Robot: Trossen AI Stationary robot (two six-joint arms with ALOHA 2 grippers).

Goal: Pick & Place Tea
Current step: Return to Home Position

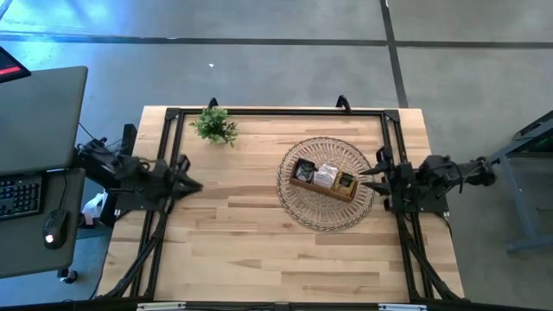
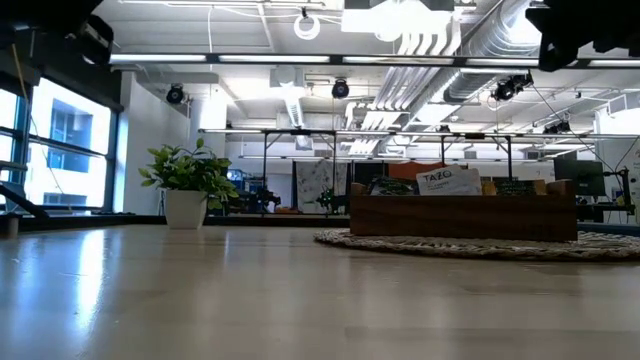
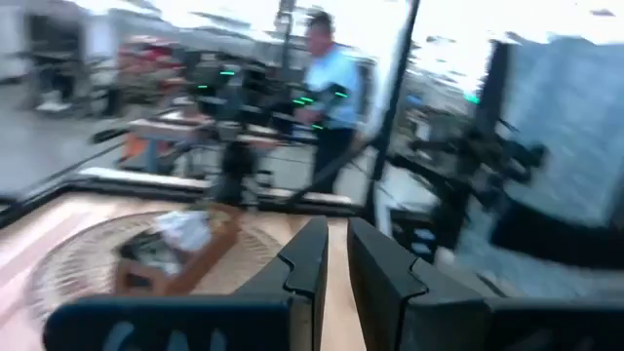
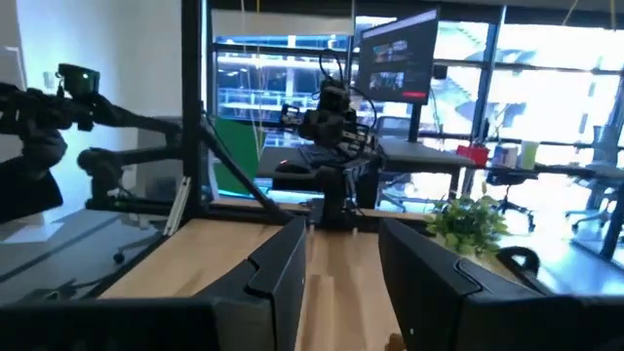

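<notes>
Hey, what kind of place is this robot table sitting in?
Most likely an open-plan lab or office: exposed ceiling ducts overhead, a desk with a keyboard beside the wooden table, and a monitor at workstations beyond.

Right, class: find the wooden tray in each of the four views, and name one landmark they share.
High view: the wooden tray sits right of centre, on the wicker basket.
Low view: at right, on the basket.
Left wrist view: in it, on the basket.
Right wrist view: not in it.
Shared landmark: the pale wooden table, in all four.
</notes>
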